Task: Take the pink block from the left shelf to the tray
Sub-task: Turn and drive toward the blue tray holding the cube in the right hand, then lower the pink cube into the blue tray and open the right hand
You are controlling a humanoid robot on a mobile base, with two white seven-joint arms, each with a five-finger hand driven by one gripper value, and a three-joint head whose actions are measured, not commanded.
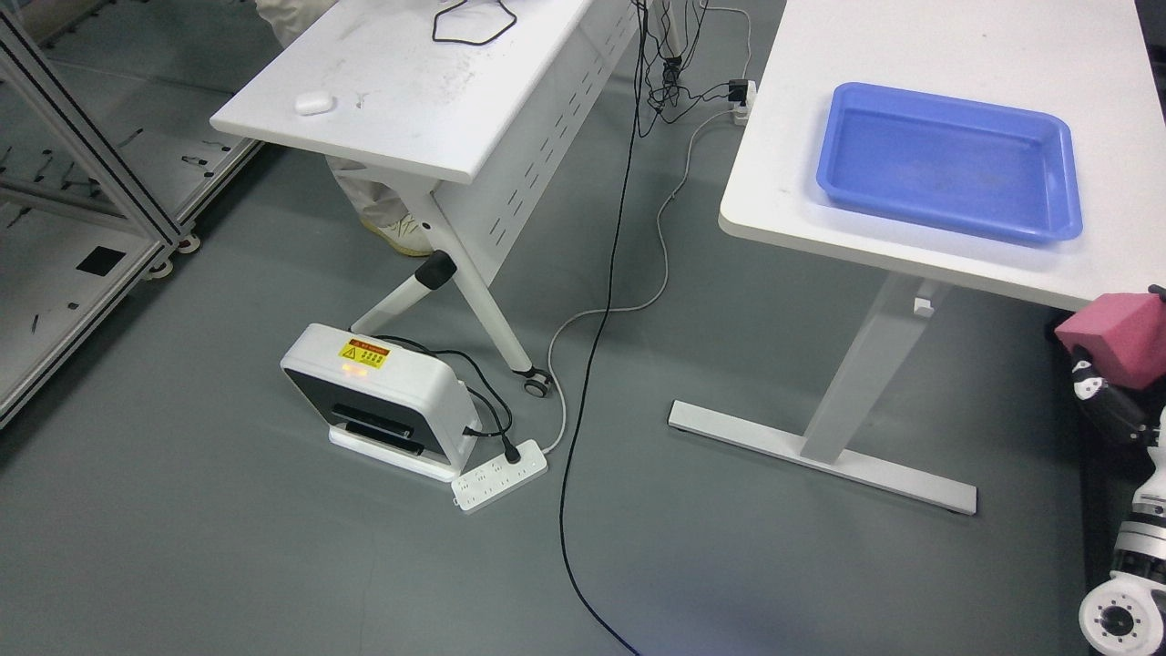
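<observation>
Gripped in the right hand [1107,387] at the frame's right edge, the pink block [1116,339] is held by curled fingers, below the table edge; the blue tray [1066,178] is not yet reached.

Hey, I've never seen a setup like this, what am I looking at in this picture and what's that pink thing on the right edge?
This is the view from a camera on a humanoid robot's head, looking down at a grey floor. The pink thing is a pink foam-like block, held up by the robot's right hand, whose black and white arm rises from the lower right corner. The left hand is out of view. On the white table at right sits an empty blue plastic tray, where the block is meant to go. Another white desk, cables and a white power strip are also visible.
</observation>
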